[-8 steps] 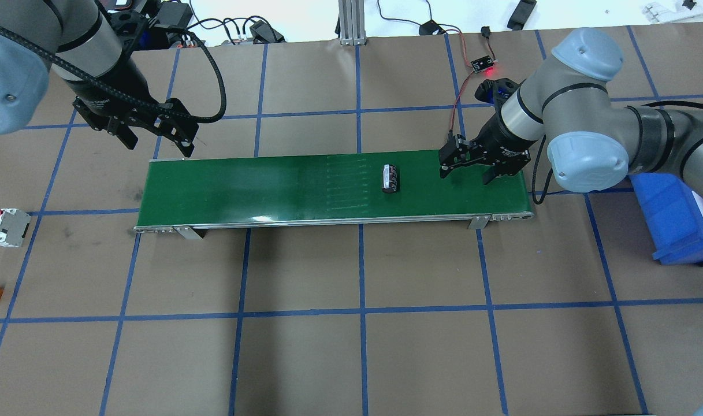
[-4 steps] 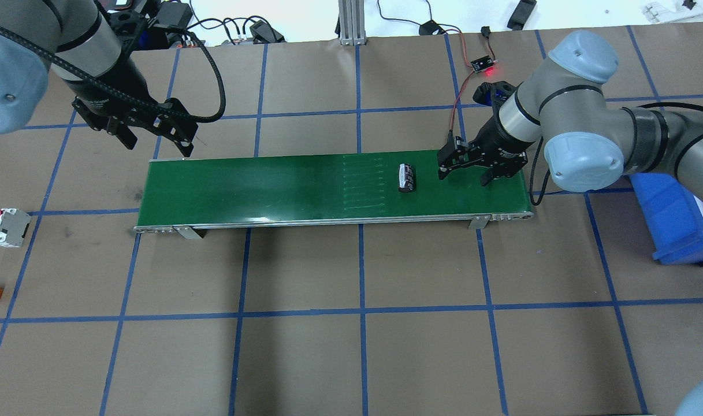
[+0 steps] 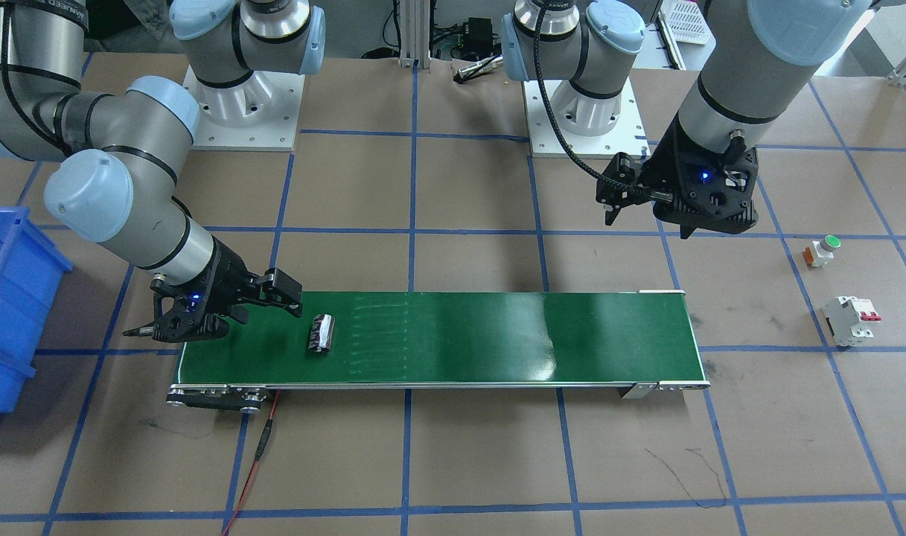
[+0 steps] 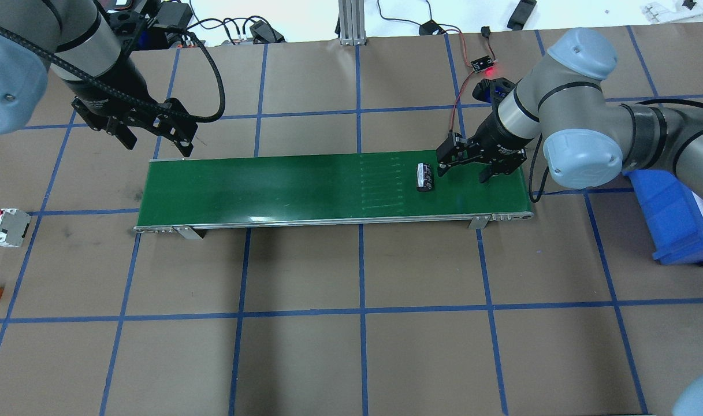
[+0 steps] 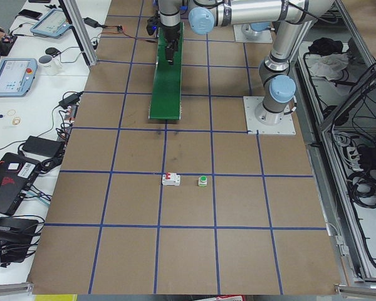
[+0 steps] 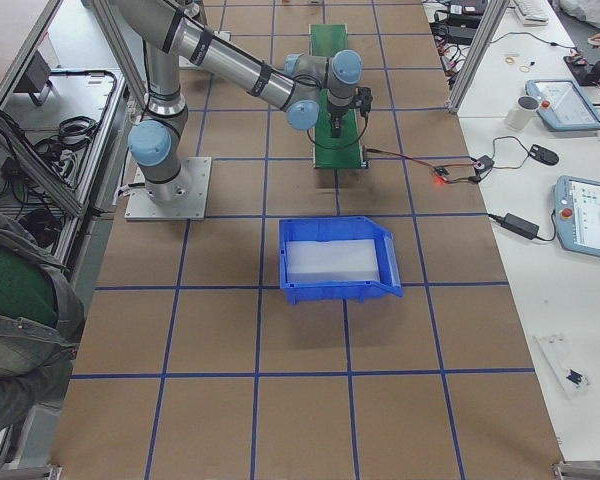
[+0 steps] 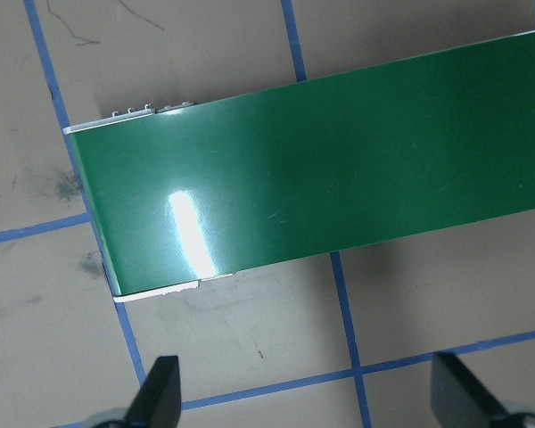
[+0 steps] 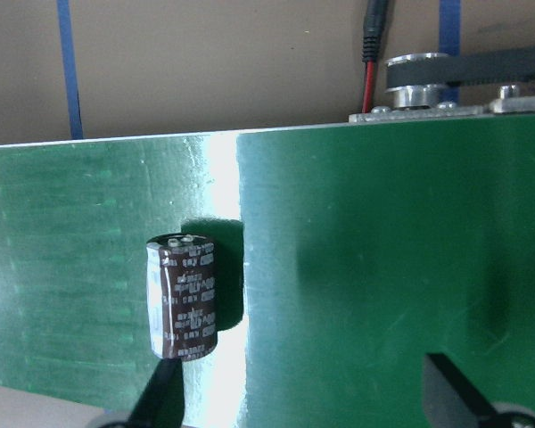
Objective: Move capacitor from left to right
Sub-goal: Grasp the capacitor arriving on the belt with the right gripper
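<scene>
The capacitor (image 4: pixel 424 177), a short dark cylinder with pale markings, lies on its side on the green conveyor belt (image 4: pixel 270 185) near the belt's right end. My right gripper (image 4: pixel 464 172) hovers low over that end, open and holding nothing. In the right wrist view the capacitor (image 8: pixel 182 297) sits just ahead of one fingertip (image 8: pixel 160 397), outside the gap. From the front, the capacitor (image 3: pixel 321 333) lies beside the right gripper (image 3: pixel 218 316). My left gripper (image 4: pixel 157 144) is open and empty above the belt's left end; the left wrist view shows the belt (image 7: pixel 339 160) and the table around it.
A blue bin (image 4: pixel 674 219) stands on the table to the right of the belt. A white breaker (image 4: pixel 4 227) and a small button (image 3: pixel 821 251) lie at the far left. A wired sensor board (image 4: pixel 483 65) with a red light sits behind the right arm.
The capacitor has travelled rightward along the belt, closing in on the right gripper. The right gripper has shifted slightly; the left arm has stayed put.
</scene>
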You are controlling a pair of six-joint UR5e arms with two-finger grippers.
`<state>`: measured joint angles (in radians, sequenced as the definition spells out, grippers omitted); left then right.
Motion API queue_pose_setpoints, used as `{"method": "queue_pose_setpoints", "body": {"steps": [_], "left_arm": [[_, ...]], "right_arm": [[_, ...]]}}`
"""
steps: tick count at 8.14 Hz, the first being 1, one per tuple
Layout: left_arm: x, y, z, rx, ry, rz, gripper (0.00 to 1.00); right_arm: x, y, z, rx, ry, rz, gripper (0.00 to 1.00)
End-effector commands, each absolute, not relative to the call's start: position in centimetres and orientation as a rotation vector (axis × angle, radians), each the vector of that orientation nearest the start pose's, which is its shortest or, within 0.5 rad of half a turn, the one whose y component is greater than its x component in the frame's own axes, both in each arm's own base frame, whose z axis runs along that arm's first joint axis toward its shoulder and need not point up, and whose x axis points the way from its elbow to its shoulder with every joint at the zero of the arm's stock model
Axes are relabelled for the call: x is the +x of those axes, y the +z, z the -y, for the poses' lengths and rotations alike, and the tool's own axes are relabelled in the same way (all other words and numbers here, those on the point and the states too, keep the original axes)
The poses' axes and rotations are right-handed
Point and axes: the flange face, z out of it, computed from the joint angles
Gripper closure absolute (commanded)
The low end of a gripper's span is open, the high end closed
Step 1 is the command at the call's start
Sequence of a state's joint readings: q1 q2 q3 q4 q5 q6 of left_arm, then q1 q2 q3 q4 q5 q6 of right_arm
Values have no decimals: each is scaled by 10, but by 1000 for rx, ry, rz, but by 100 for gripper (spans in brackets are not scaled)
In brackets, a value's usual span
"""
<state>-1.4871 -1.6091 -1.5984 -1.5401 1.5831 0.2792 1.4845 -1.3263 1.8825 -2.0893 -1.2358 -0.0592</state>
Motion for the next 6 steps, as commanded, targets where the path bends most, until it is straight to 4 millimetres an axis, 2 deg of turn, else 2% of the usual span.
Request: {"method": "queue_pose_setpoints", "body": {"steps": [1, 4, 6], "left_arm": [[-89, 458, 513, 308, 56, -3120, 0], [-89, 458, 513, 308, 56, -3120, 0], [-89, 459, 513, 308, 53, -3120, 0]], "right_arm": [[118, 263, 547, 49, 26, -2814, 9], [118, 259, 548, 53, 39, -2808, 13], [116, 256, 554, 38, 1, -2827, 23]]}}
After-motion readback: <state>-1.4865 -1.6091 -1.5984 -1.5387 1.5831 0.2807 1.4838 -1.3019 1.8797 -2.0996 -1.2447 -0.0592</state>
